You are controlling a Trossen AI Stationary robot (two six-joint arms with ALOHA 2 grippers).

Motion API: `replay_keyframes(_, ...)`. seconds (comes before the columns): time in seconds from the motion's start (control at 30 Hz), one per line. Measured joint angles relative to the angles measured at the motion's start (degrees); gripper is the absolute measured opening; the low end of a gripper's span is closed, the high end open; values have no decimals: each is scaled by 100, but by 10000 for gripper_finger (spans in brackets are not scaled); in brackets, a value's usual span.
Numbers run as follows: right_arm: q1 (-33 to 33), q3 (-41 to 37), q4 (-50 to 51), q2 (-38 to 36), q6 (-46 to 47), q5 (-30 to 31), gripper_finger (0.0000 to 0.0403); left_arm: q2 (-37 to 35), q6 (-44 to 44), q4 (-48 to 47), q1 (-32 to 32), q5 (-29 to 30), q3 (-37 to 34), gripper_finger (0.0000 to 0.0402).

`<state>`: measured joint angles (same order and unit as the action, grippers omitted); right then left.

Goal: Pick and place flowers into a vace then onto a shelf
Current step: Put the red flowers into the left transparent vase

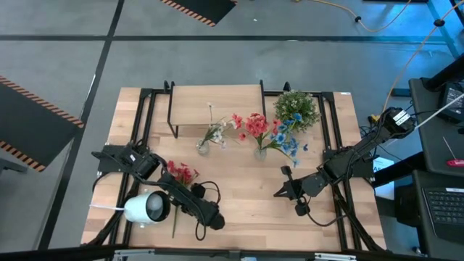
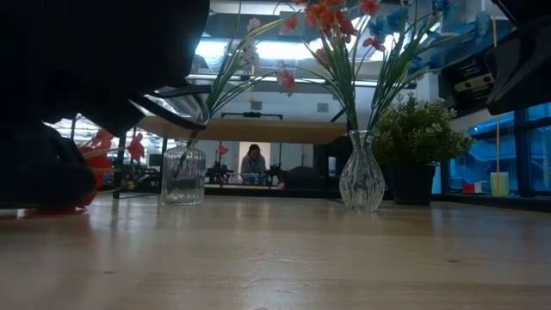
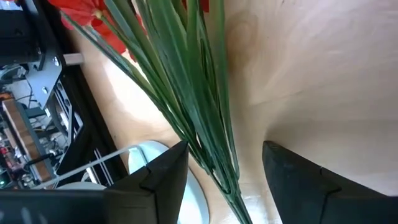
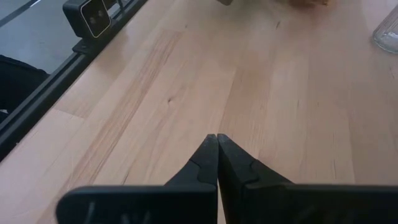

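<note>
1. Left gripper (image 3: 224, 171) sits low over the near-left part of the table (image 1: 239, 196), fingers (image 3: 158, 180) spread apart with the green stems of a red sprig (image 1: 180, 174) running between them. Can't really tell from the wrist view if the pads are actually pinching the stems or just straddling them.
2. That sprig lies flat on the wood, red bloom toward the back, stem end toward the front edge, right next to a white round thing (image 1: 147, 208).
3. Right gripper (image 4: 216, 138) is parked over bare wood on the right side, fingers pressed tight together, nothing in them.
4. Two glass vases stand mid-table in front of the shelf (image 1: 215, 107): a squat jar (image 2: 182, 175) with the whitish sprig (image 1: 213, 130), and a curvy vase (image 2: 362, 181) with a red sprig (image 1: 255, 125) and a blue sprig (image 1: 288, 145).
5. Bushy potted plant (image 1: 296, 107) is just right of the shelf, behind the curvy vase.
6. Shelf top looks bare.
7. A person (image 2: 253, 162) is seated way back in the room.
</note>
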<state>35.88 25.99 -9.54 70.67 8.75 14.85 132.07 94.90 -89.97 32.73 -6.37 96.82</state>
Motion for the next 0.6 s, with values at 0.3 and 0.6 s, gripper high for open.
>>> replay_keyframes(0.3, 0, 1, 0, -1, 0, 0, 0, 0, -314, 0, -123, 256, 0, 153)
replay_keyframes(0.6, 0, -1, 2, 1, 0, 0, 0, 0, -569, -1, -186, 207, 0, 145)
